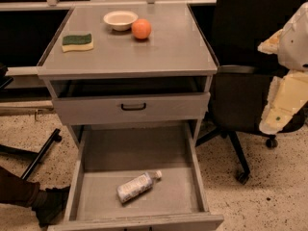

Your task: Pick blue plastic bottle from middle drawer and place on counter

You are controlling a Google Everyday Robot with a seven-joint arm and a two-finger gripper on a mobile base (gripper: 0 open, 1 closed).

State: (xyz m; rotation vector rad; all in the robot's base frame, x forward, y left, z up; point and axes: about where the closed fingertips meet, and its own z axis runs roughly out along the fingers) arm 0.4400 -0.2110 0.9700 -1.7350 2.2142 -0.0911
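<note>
Shows bottle lying on its side on the floor of the open drawer, near the front, cap pointing right and rearward. Places gripper at the right edge, in front of a black chair, well apart from the bottle; it is open. Sets sponge, bowl and orange on the counter, the orange just beside the bowl.

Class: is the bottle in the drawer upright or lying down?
Lying down: the blue plastic bottle rests lengthwise on the middle drawer floor; gripper at far right.
</note>
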